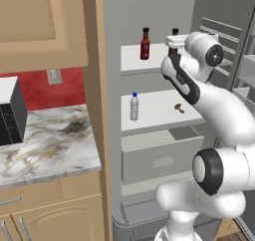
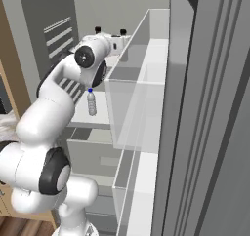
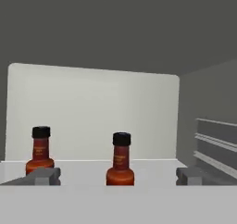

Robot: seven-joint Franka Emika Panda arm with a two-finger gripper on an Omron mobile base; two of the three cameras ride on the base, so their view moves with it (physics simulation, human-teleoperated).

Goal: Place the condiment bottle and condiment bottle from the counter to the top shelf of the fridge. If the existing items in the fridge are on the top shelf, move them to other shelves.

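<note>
Both condiment bottles stand upright on the fridge's top shelf (image 1: pixel 132 60). One bottle (image 1: pixel 145 44) is at the shelf's left. Of the other bottle (image 1: pixel 175 32), only the cap shows above my hand. In the hand view the left bottle (image 3: pixel 40 151) sits off to the side and the right bottle (image 3: pixel 121 162) stands centred ahead of my tips. My gripper (image 1: pixel 174 42) (image 3: pixel 118 177) is open at the shelf's front edge and holds nothing. The water bottle (image 1: pixel 134 107) (image 2: pixel 91 103) and the tiny tan object (image 1: pixel 178 107) rest on the lower shelf (image 1: pixel 154 110).
The marble counter (image 1: pixel 50 135) lies left of the fridge, with a black microwave (image 1: pixel 10 115) on it. A grey drawer (image 1: pixel 159 160) sits under the lower shelf. The open fridge door with its ribbed racks (image 1: pixel 219 31) stands to the right, close to my arm.
</note>
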